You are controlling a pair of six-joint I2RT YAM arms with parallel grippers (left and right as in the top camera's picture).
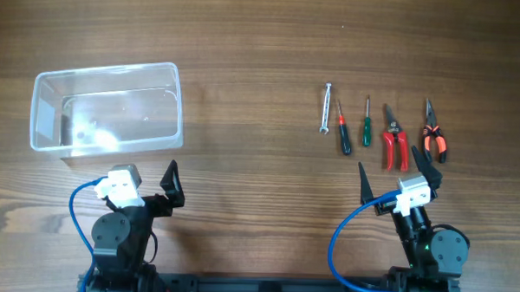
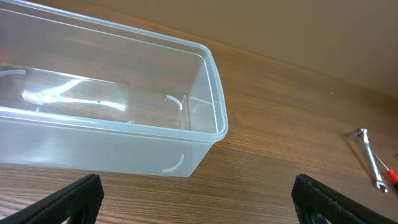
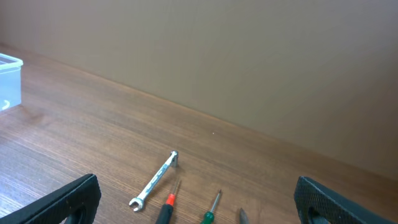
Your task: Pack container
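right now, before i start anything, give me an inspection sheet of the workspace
surface: brown wood-grain table, no spills seen
job's things: clear rectangular plastic tub, empty, ahead of the left arm; ahead of the right arm, in a row, small silver wrench, red-handled screwdriver, green-handled screwdriver, red-handled cutters, orange-and-black pliers, all outside the tub
clutter: nothing seen
grippers: left claw open, holding nothing, facing the tub; right claw open, holding nothing, short of the tools
cables: left blue cable and right blue cable each loop beside their arm, apart from the tools
surroundings: plain tan wall behind the table
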